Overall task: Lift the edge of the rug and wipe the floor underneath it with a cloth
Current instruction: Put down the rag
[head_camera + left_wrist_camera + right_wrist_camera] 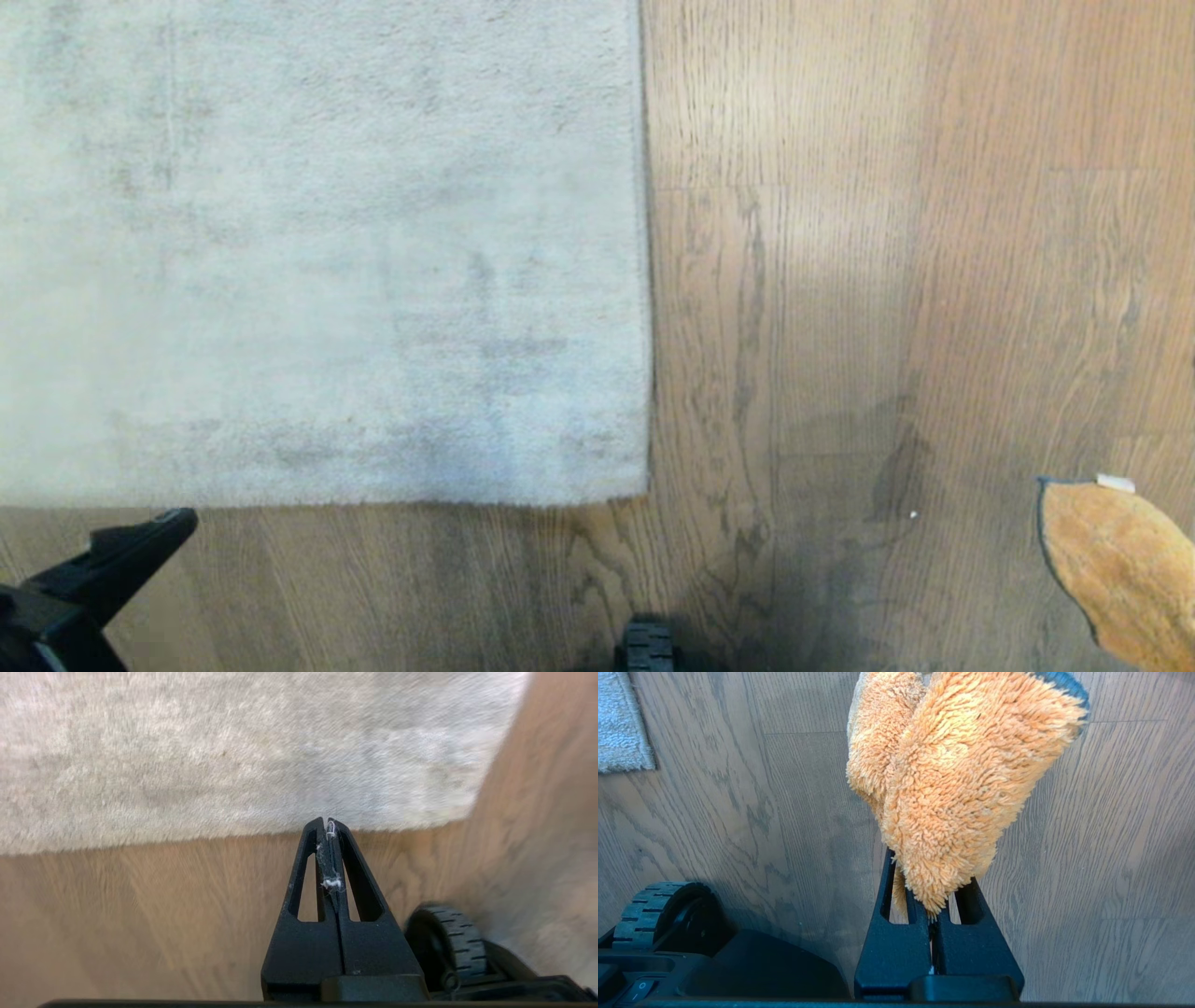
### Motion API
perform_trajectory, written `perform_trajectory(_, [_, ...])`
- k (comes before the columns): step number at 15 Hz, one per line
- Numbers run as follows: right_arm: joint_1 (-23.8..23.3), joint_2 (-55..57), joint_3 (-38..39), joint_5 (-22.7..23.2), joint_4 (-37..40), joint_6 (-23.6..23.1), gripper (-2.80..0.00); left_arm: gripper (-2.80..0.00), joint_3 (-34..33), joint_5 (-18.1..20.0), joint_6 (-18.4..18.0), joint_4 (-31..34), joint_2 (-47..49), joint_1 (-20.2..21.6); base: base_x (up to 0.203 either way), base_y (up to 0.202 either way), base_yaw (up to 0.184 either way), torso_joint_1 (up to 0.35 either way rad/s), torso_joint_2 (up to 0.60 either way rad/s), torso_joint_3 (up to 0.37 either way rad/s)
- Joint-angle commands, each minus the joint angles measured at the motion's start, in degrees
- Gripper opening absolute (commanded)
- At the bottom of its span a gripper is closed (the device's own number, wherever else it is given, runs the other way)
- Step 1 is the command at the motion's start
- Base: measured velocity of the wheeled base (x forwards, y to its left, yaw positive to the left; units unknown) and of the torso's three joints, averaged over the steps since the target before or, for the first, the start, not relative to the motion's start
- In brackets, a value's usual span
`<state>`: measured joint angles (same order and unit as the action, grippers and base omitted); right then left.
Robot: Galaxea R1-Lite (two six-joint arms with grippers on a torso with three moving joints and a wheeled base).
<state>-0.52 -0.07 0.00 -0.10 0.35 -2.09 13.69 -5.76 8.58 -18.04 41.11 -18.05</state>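
Note:
The pale grey rug (317, 252) lies flat on the brown wood floor (840, 280), its near edge (327, 499) and square corner (642, 490) down. My left gripper (177, 519) hovers at the lower left, just short of that edge. In the left wrist view the left gripper (327, 824) is shut, with only white lint between the fingers and its tip at the rug edge (187, 836). My right gripper (930, 882) is shut on the orange cloth (952, 779), which hangs above bare floor. The head view shows the cloth (1120, 569) at the lower right.
A black wheel of my base (647, 646) sits at the bottom middle, also seen as a wheel (448, 942) in the left wrist view and a wheel (658, 910) in the right one. Bare planks run right of the rug and along its near side.

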Motion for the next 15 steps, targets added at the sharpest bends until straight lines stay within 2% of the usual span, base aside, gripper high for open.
perform_trajectory(1, [0.0, 0.1, 0.0, 0.0, 0.0, 0.0, -2.80, -2.80, -3.4, 3.1, -0.4, -0.6, -7.6, 4.2, 0.000, 0.000, 0.000, 0.000, 0.00, 0.000])
perform_trajectory(5, [0.0, 0.1, 0.0, 0.0, 0.0, 0.0, -2.80, -2.80, -11.5, 3.7, -1.4, -3.6, -17.2, 5.9, 0.000, 0.000, 0.000, 0.000, 0.00, 0.000])
perform_trajectory(7, [0.0, 0.1, 0.0, 0.0, 0.0, 0.0, -2.80, -2.80, -13.4, 3.8, -2.4, -3.2, -20.7, 8.6, 0.000, 0.000, 0.000, 0.000, 0.00, 0.000])
perform_trajectory(10, [0.0, 0.1, 0.0, 0.0, 0.0, 0.0, -2.80, -2.80, -13.7, 4.0, -4.2, 4.0, -24.9, 10.7, 0.000, 0.000, 0.000, 0.000, 0.00, 0.000])
perform_trajectory(13, [0.0, 0.1, 0.0, 0.0, 0.0, 0.0, -2.80, -2.80, -13.7, 4.1, -6.0, 8.2, -24.7, 10.9, 0.000, 0.000, 0.000, 0.000, 0.00, 0.000])
perform_trajectory(15, [0.0, 0.1, 0.0, 0.0, 0.0, 0.0, -2.80, -2.80, -13.7, 4.1, -7.5, 9.3, -23.6, 13.1, 0.000, 0.000, 0.000, 0.000, 0.00, 0.000])
